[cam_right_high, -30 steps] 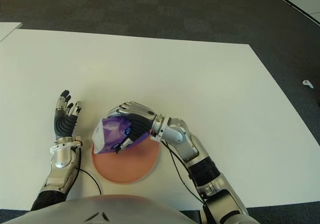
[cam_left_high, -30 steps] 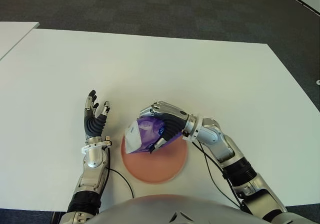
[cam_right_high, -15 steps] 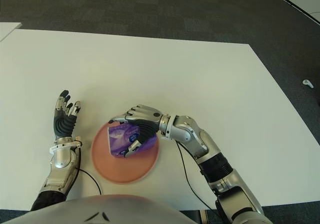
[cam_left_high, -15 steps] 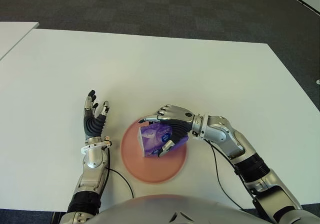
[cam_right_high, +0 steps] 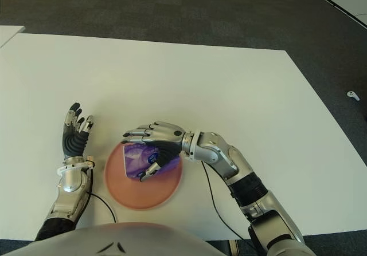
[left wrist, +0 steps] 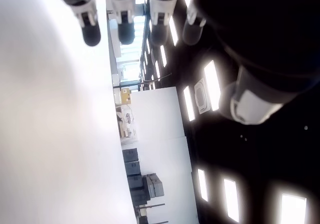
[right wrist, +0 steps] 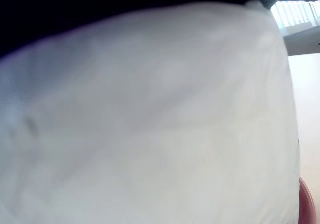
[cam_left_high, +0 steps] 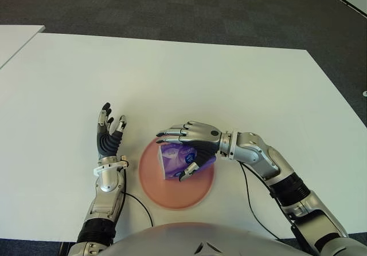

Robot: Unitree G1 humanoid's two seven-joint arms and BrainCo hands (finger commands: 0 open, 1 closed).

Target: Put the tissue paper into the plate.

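White table (cam_left_high: 229,78) fills most of the scene, with dark carpet (cam_left_high: 172,4) beyond its far edge. On the near part of the table sits a round pink plate (cam_left_high: 166,196), and the purple tissue paper pack (cam_left_high: 172,160) lies on it, in the plate's far half. The right hand (cam_left_high: 192,147) is over the pack from the right, its fingers (cam_left_high: 172,134) spread out flat above the pack's far side and the thumb curled down at the middle of its near edge. The fingers look loosened rather than clamped, so the pack appears to rest on the plate, not held. The right wrist view is filled by the pack's pale side and tells nothing more. The left hand (cam_left_high: 109,134) stands upright just left of the plate, palm open, fingers extended and holding nothing. A black cable (cam_left_high: 140,207) runs from each arm across the near part of the table.
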